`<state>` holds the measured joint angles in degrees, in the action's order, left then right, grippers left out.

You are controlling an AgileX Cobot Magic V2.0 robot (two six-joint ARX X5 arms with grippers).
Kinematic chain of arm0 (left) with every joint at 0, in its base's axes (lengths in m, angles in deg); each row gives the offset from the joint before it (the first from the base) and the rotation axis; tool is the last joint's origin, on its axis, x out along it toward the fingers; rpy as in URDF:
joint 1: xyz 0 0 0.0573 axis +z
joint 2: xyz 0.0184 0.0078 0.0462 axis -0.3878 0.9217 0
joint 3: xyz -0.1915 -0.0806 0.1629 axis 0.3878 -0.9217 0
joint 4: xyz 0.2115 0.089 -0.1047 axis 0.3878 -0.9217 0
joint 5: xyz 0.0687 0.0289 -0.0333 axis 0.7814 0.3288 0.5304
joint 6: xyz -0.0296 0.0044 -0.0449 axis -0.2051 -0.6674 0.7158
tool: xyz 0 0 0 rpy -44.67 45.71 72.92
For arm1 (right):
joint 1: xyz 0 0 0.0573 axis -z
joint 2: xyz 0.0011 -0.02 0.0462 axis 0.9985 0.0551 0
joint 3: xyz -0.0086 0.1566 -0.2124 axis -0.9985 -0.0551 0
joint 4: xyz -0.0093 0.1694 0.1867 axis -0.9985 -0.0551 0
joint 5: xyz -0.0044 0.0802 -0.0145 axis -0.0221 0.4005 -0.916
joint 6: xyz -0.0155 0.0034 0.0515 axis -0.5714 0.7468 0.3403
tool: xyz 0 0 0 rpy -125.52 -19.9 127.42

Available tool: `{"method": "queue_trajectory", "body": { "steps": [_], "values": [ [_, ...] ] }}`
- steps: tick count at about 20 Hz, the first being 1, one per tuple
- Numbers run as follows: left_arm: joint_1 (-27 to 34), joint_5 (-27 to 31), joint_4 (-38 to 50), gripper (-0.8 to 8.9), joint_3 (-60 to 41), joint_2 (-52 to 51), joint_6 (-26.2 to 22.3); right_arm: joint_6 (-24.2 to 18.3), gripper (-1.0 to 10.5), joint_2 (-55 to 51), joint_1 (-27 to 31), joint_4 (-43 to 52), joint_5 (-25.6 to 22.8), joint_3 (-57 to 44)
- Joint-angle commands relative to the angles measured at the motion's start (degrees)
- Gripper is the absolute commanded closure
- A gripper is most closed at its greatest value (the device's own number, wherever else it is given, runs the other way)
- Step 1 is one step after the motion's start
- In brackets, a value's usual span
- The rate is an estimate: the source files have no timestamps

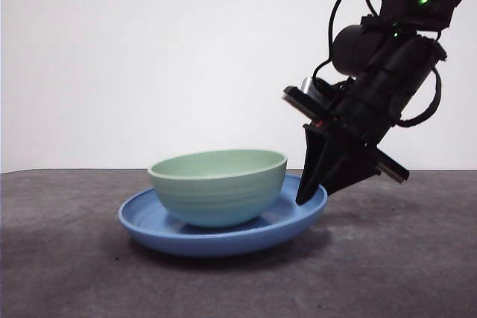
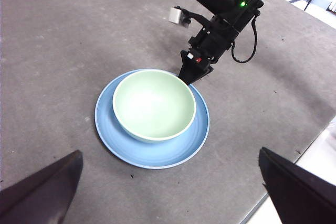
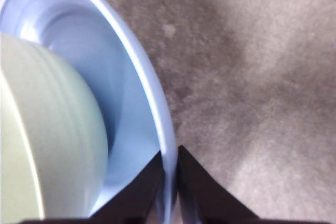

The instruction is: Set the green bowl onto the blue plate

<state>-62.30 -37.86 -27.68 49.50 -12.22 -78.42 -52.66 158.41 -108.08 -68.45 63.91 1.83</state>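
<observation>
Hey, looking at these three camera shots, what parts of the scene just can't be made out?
- Front view: the green bowl's base, hidden behind the blue plate's raised rim.
- Front view: the right gripper's tips, dark against the plate rim; the grip reads only in the right wrist view.
- Right wrist view: most of the bowl and plate, cut off by the frame edges and blurred.
- Left wrist view: the left gripper's jaws, cropped at the bottom edge.

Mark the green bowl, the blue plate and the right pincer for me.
Pale sage-green ridged round bowl [image 1: 220,191]: front view, outer wall.
Wide glossy blue round plate [image 2: 152,156]: left wrist view, bare rim nearest that camera.
Right pincer [image 3: 169,174]: right wrist view, between its black tips, closed on the plate's rim.
</observation>
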Motion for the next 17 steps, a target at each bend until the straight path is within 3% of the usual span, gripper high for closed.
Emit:
{"method": "queue_trajectory", "body": {
  "steps": [1, 4, 8, 10, 13, 17],
  "values": [
    [-0.2, 0.1, 0.7, 2.11, 0.4, 0.2, 0.2, 0.8, 9.4, 2.6, -0.4, 0.5, 0.7, 1.2],
    [-0.2, 0.1, 0.7, 2.11, 0.4, 0.2, 0.2, 0.8, 9.2, 2.8, -0.4, 1.0, 0.6, 1.2],
    [-0.2, 0.1, 0.7, 2.11, 0.4, 0.2, 0.2, 0.6, 6.8, 2.6, -0.3, 1.0, 0.6, 1.2],
    [-0.2, 0.1, 0.7, 2.11, 0.4, 0.2, 0.2, 0.8, 6.7, 1.5, 0.2, 0.1, 0.3, 1.3],
    [-0.2, 0.1, 0.7, 2.11, 0.4, 0.2, 0.2, 0.1, 6.3, -3.6, 1.2, -1.1, -2.0, 1.3],
    [-0.2, 0.1, 0.7, 2.11, 0.4, 0.2, 0.2, -1.7, 4.4, -14.7, 2.4, -4.5, -2.1, 1.3]
  ]
}}
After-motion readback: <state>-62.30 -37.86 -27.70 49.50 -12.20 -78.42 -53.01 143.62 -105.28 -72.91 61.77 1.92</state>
